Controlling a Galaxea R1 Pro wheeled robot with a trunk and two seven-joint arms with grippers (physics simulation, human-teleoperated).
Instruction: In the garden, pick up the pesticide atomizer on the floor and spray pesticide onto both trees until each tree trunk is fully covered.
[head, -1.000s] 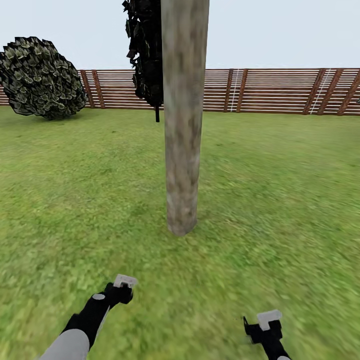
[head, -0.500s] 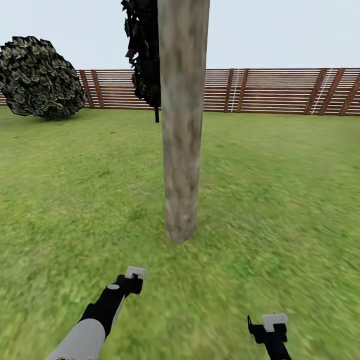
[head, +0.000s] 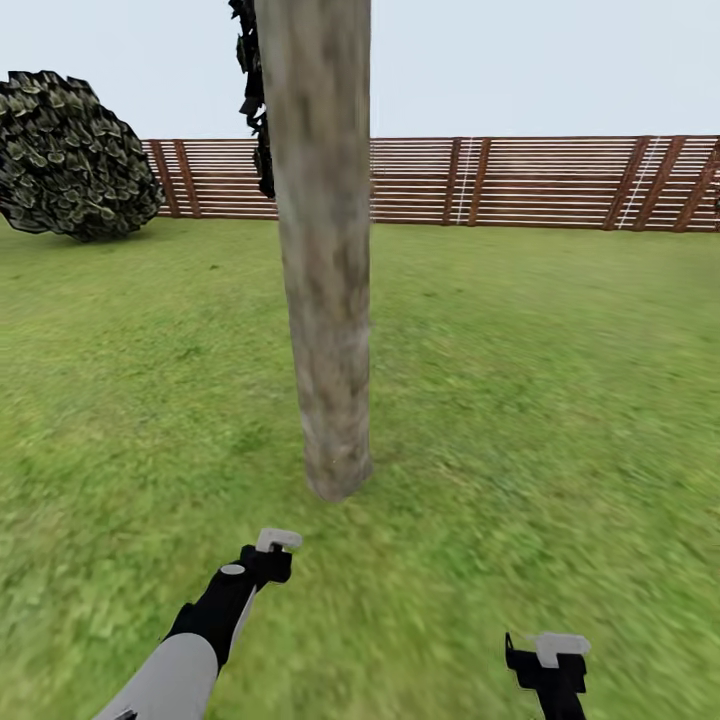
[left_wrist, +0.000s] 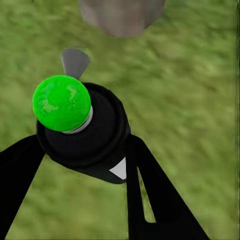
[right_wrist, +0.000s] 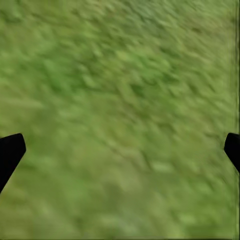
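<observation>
The left pincer (head: 275, 548) is pinching the spray bottle (left_wrist: 82, 127). In the left wrist view the bottle is black and round, with a bright green ball on top and a small white patch on its side. The two dark fingers (left_wrist: 150, 200) sit on both sides of it and touch it. A small grey bit sticks out past the bottle. Beyond that is the bottom of the tree trunk (left_wrist: 122, 15).

In the head view the left pincer hangs over the grass (head: 520, 400), near the foot of the tree trunk (head: 325, 300) but not touching it. The trunk is straight, grey-brown and stands upright. Dark leaves (head: 255, 90) show high up behind it.

The right pincer (head: 555, 655) is low over the grass, well apart from the trunk. It is spread wide, with nothing in it. In the right wrist view its dark fingertips (right_wrist: 10, 152) sit at the two edges, with blurry grass (right_wrist: 120, 120) between them.

Far back there is a brown wooden fence (head: 540, 185). A round bush (head: 70, 155) sits near the fence on the left side.
</observation>
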